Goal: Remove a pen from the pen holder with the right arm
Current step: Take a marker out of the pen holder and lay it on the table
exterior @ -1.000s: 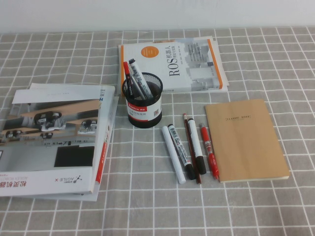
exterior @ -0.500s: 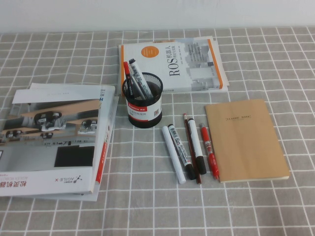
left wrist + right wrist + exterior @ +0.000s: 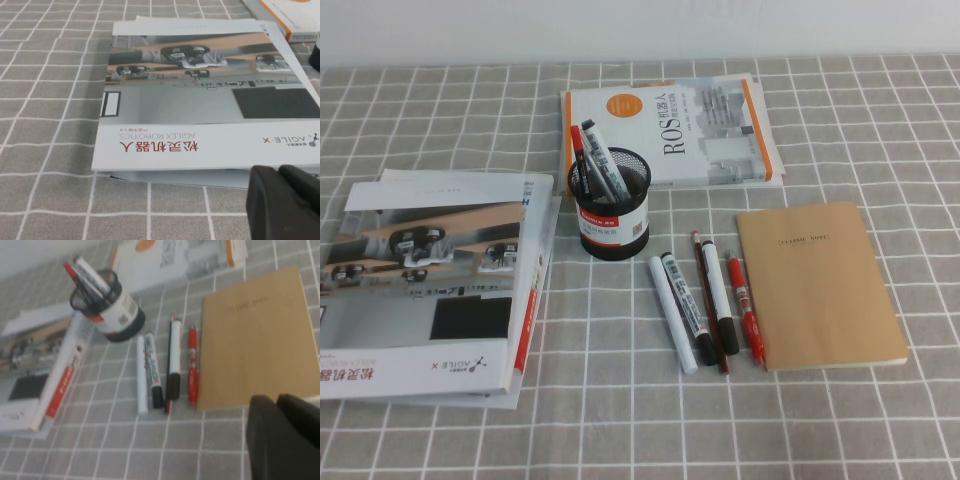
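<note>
Grey checked tablecloth (image 3: 440,120) fills the high view, neither arm in shot: the black mesh pen holder (image 3: 609,212) stands mid-table, a red pen (image 3: 577,148) and a marker (image 3: 600,165) leaning out far-left.

Left wrist view: the left gripper (image 3: 278,172), fingers together, sits by the AgileX brochure (image 3: 200,100).

Right wrist view: the right gripper (image 3: 276,402), fingers together and empty, hangs near the brown notebook (image 3: 255,335), right of the pen holder. It would likely need to spread its fingers, take one pen high, and lift along its lean so the pen holder stays upright.
</note>
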